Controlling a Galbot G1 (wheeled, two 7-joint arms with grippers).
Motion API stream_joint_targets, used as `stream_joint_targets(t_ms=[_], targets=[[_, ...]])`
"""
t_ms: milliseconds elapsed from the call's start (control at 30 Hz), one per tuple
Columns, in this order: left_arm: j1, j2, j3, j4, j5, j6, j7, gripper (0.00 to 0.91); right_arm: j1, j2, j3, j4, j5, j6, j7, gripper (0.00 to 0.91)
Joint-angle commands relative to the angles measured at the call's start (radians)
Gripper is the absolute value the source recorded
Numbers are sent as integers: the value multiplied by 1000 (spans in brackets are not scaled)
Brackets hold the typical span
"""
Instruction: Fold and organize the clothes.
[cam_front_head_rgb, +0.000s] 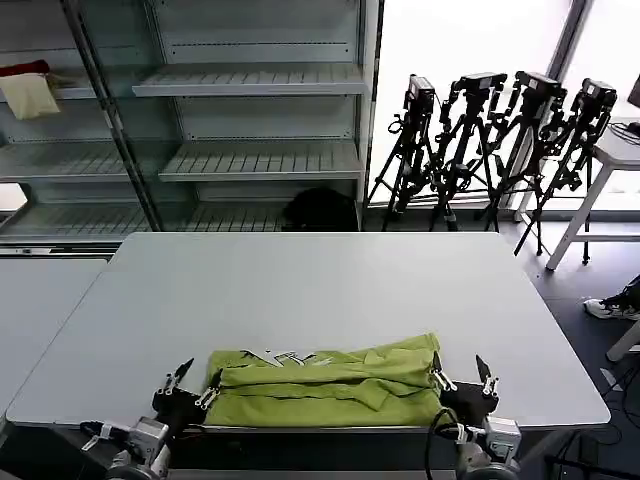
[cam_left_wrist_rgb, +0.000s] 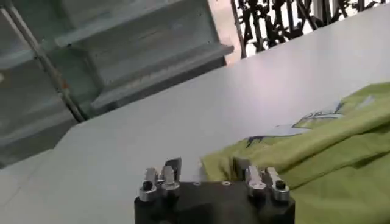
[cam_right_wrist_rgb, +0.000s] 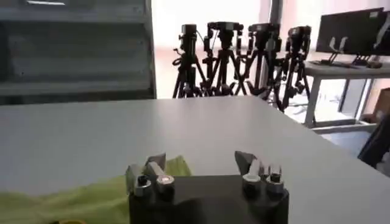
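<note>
- A lime-green cotton T-shirt (cam_front_head_rgb: 325, 385) with a white print, folded into a long band, lies at the pale grey tabletop's (cam_front_head_rgb: 330, 290) 6 o'clock edge.
- Left tool (cam_front_head_rgb: 190, 385) released at the shirt's 9 o'clock end; right tool (cam_front_head_rgb: 462, 382) released at its 3 o'clock end.
- Black camera tripods (cam_front_head_rgb: 490, 140) stand at 1 o'clock, grey metal shelving (cam_front_head_rgb: 250, 160) at 11 o'clock, both beyond the tabletop.

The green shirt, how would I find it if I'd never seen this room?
Look at the big grey table in front of the shelves. At its near edge, between the left gripper and right gripper, lies the bunched lime-green T-shirt. It is the table's only bright, soft thing, with white print.
</note>
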Motion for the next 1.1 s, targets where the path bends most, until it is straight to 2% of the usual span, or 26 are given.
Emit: stream_joint_targets(t_ms=[33,167,300,400,467,500,567,633,833,1100], targets=[[42,-23,-27,-65,-21,10,-33,907,-46,-17,94,38,-1,11,-172,907],[82,-33,-63,-75,-55,-7,-64,907,-90,-41,203,45,46,38,-295,907],[72,-70,-70,-96,-213,-11,-111,907,-97,-47,245,32,71,61,-331,907],[25,-144,-35,-103,-255,4,-120,907,-93,-42,264,6,68,97,-381,907],[-9,-220,-4,-86,-260,2,-116,907,-93,-45,282,-25,56,156,-449,907],[-20,-249,2,-79,-264,2,-114,907,-92,-46,289,-37,57,172,-463,907],[-32,-297,10,-61,-271,-16,-101,907,-90,-46,326,-72,79,211,-487,907],[-33,-311,11,-38,-249,-65,-84,907,-106,-55,359,-89,112,242,-510,907],[-21,-313,14,34,-199,-154,-47,907,-188,-85,429,-142,147,335,-577,907],[-25,-348,28,92,-152,-174,-56,907,-209,-84,452,-161,150,355,-581,907]])
